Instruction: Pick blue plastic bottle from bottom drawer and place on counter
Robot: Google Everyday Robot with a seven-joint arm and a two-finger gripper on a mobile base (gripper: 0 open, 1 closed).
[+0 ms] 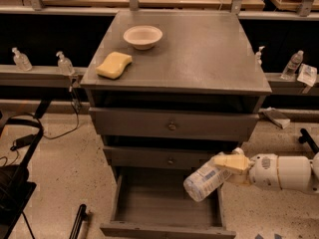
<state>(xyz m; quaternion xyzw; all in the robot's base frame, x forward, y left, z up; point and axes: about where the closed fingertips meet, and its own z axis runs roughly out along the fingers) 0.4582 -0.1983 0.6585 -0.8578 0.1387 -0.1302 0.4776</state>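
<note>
The blue plastic bottle is clear with a pale bluish-white label. It hangs tilted, base down to the left, over the right side of the open bottom drawer. My gripper comes in from the right on a white arm and is shut on the bottle's cap end, which it hides. The drawer is a plain grey box and holds nothing else that shows. The counter, the grey cabinet top, lies well above the bottle.
A white bowl and a yellow sponge sit on the counter's left half. Two closed knob drawers are above the open one. Small pump bottles and a distant water bottle stand on side rails. Cables lie on the floor at left.
</note>
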